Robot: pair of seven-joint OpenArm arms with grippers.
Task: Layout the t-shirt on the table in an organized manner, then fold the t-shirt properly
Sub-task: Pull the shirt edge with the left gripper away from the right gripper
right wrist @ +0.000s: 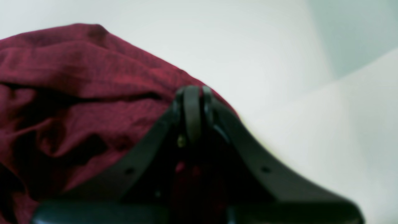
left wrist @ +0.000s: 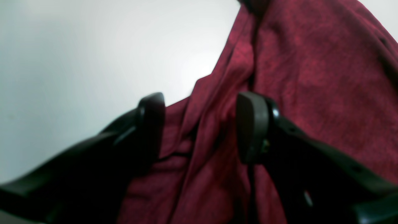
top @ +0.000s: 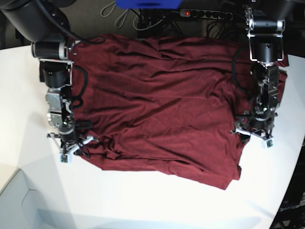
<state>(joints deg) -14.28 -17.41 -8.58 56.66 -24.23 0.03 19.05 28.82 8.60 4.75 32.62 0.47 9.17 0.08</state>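
Observation:
The dark maroon t-shirt [top: 162, 105] lies spread and wrinkled across the white table [top: 143, 200]. My right gripper [top: 71, 150] is at the shirt's left edge in the base view. In the right wrist view this gripper [right wrist: 194, 102] is shut, with a bit of the t-shirt [right wrist: 77, 93] showing between its fingers. My left gripper [top: 252, 131] is at the shirt's right edge. In the left wrist view it [left wrist: 202, 124] is open, with a raised fold of the t-shirt [left wrist: 311, 77] between the fingers [left wrist: 252, 124].
A power strip [top: 205, 13] with cables and a blue object [top: 147, 4] lie beyond the table's far edge. The table's curved edge [top: 291, 191] runs down the right. A grey stepped panel [top: 24, 200] sits at the lower left.

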